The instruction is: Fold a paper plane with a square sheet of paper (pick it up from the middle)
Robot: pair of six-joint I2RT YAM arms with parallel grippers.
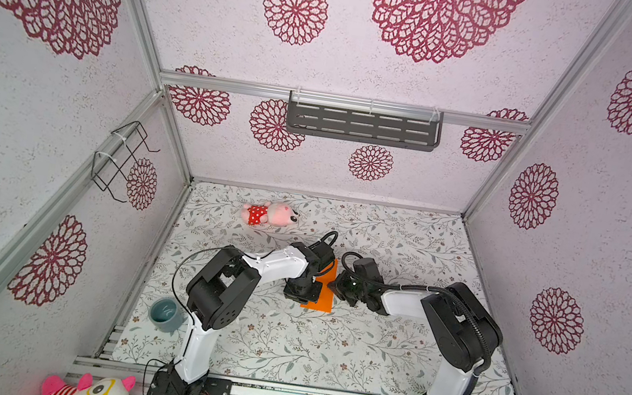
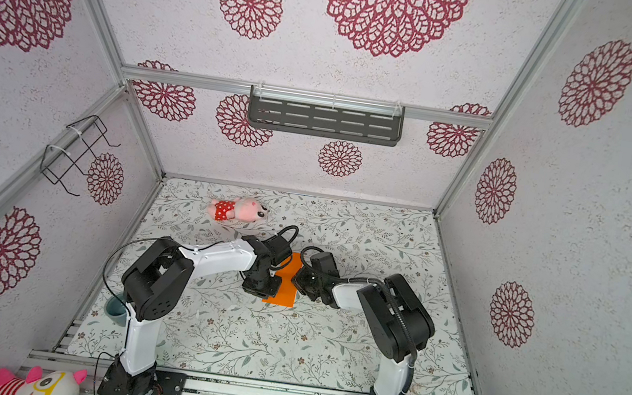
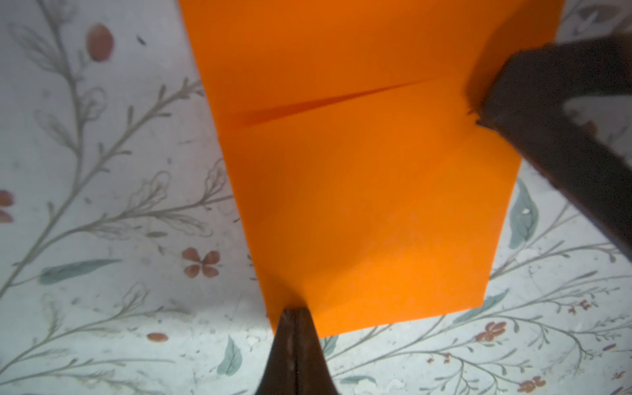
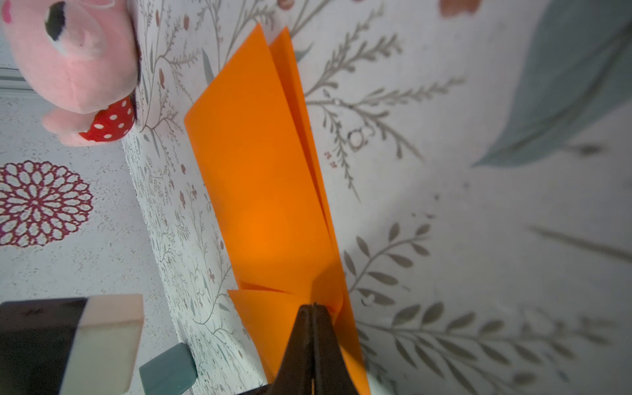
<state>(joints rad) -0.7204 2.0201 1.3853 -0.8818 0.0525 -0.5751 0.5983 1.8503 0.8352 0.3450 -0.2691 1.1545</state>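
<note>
The bright orange sheet of paper [image 1: 323, 298] [image 2: 285, 286] lies mid-table between my two arms, folded over into a long strip with layered flaps. In the left wrist view the paper [image 3: 359, 188] shows a slanted crease, and my left gripper [image 3: 295, 310] is shut at its near corner, where a soft shadow spreads out from the tips. In the right wrist view the folded paper [image 4: 260, 171] runs away from my right gripper [image 4: 313, 305], which is shut on a flap at its edge. The right gripper's fingers [image 3: 513, 102] also show in the left wrist view, at the paper's far edge.
A pink plush toy [image 1: 272, 213] [image 4: 71, 68] in red dotted shorts lies at the back left of the floral table. A grey-blue cup [image 1: 165, 314] [image 4: 167, 371] stands at the front left by the left arm's base. A dark shelf [image 1: 362, 123] hangs on the back wall.
</note>
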